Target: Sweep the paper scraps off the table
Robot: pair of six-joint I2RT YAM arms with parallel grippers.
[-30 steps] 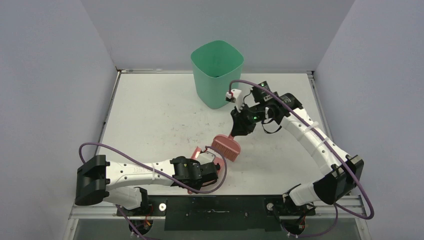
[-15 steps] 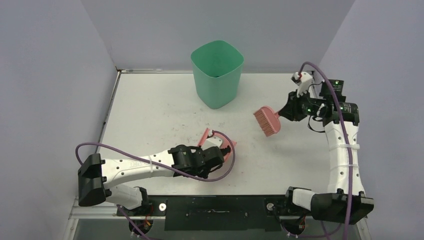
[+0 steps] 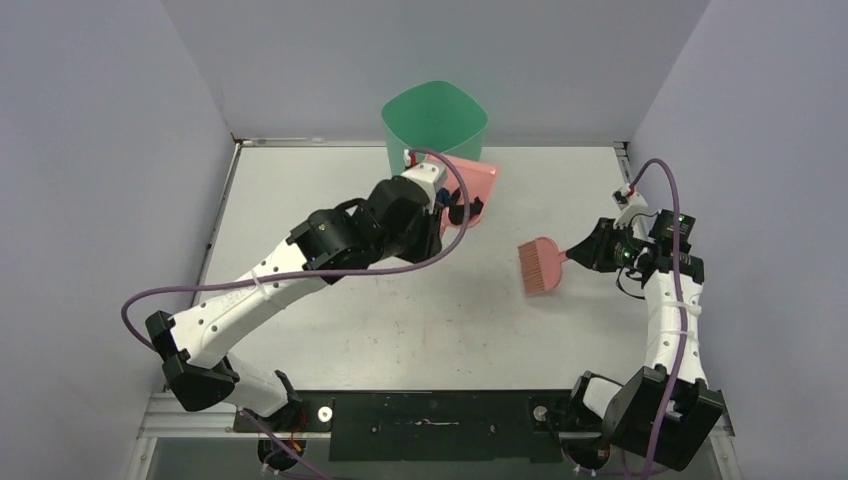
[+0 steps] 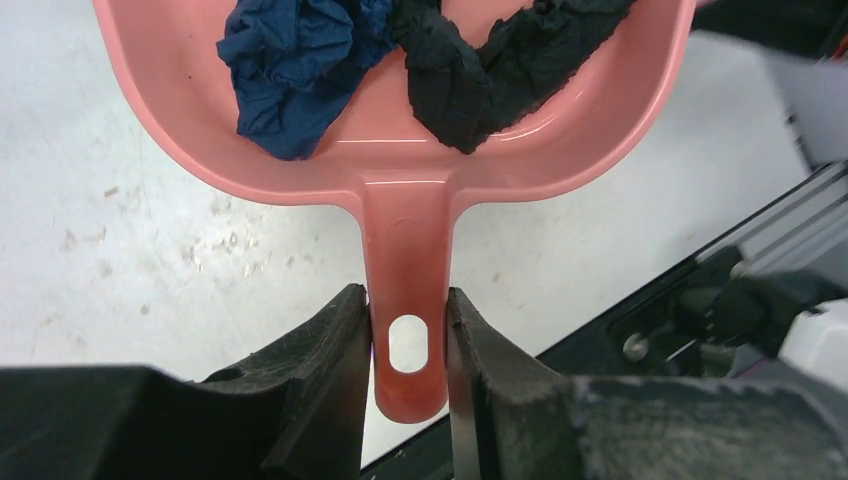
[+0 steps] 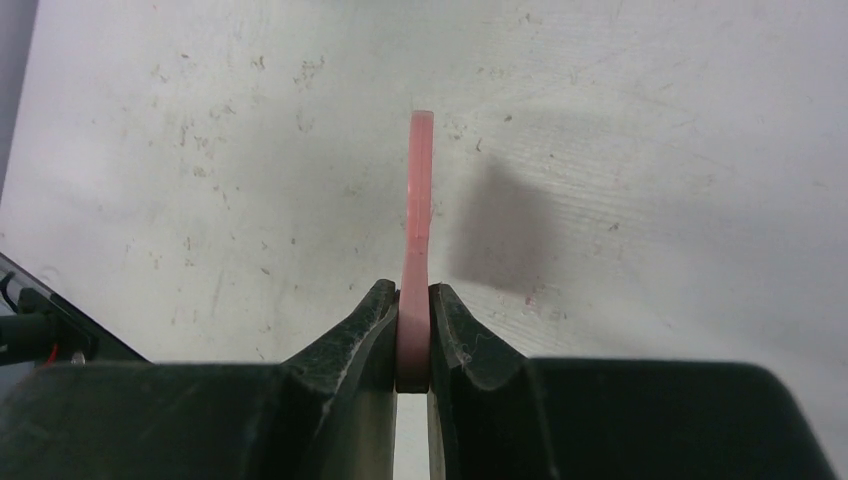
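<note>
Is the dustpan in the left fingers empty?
No, a dark blue scrap and a black scrap lie inside the dustpan.

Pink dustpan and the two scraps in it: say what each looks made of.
Pink scoop-shaped dustpan: apparently moulded plastic, smooth and glossy, with highlights along its floor. Dark blue scrap and black scrap: likely crepe or tissue paper, matte and finely wrinkled, though thin fabric is possible.
</note>
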